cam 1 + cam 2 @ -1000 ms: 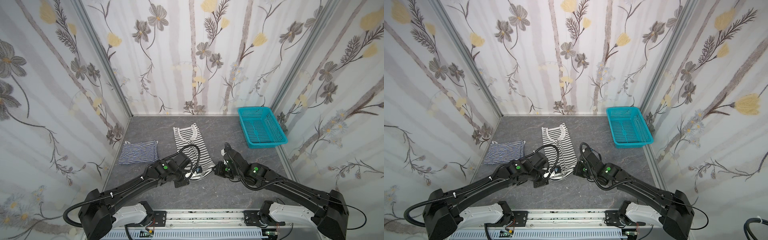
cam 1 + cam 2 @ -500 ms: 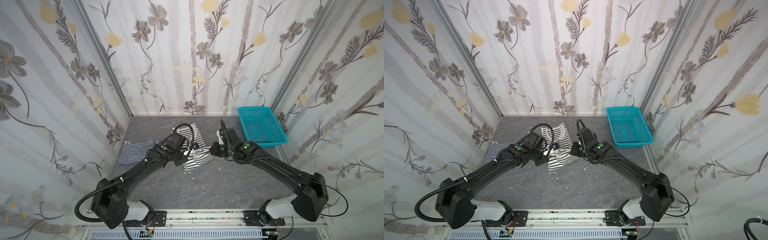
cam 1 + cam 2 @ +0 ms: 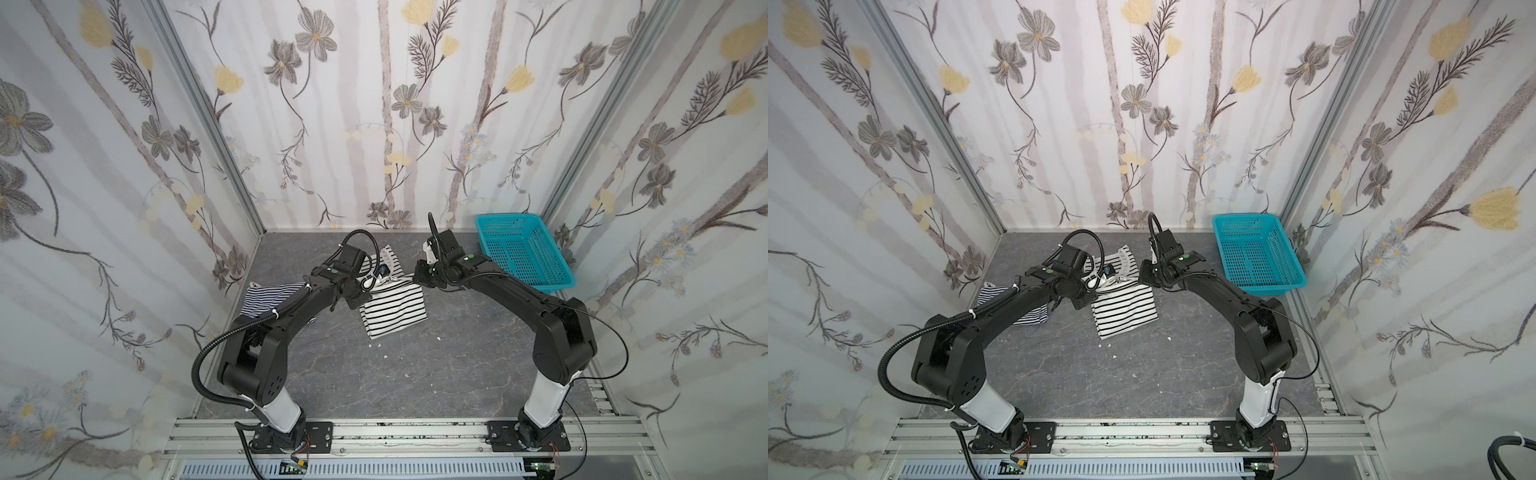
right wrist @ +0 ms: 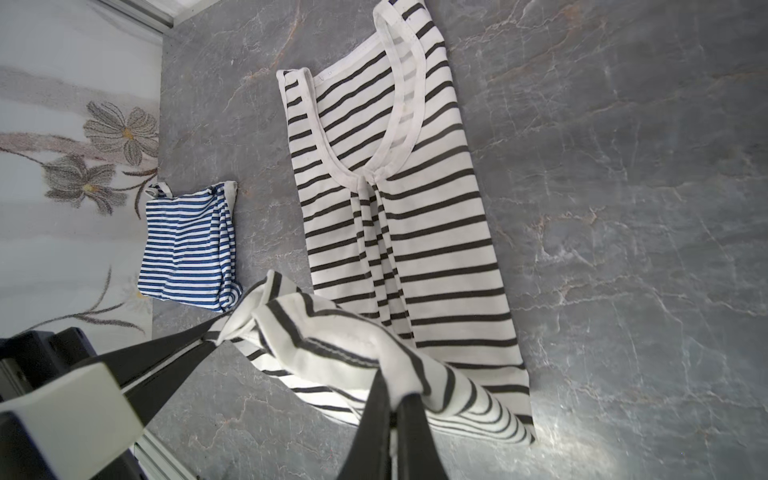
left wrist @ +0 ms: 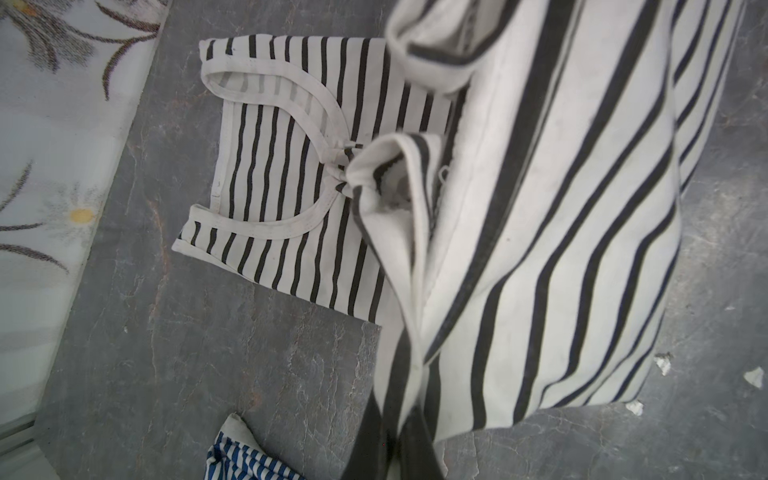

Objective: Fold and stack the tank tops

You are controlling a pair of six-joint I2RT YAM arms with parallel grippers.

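Both arms arch up from lower frame in both top views, elbows bent, wrists near each other mid-frame. L pincer & R pincer each pinch a hem corner of the black top, held above the worktop; its neck end lies flat. Navy top sits folded, left-centre.

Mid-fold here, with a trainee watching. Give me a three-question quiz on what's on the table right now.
1. True or false: the teal basket is empty.
2. The left gripper and right gripper are shut on the black-and-white tank top at its: A) neckline, B) bottom hem, C) straps.
3. Fill in: in both top views the folded navy-striped tank top lies to the ___ of the black-and-white one.
Key: 1 true; 2 B; 3 left.
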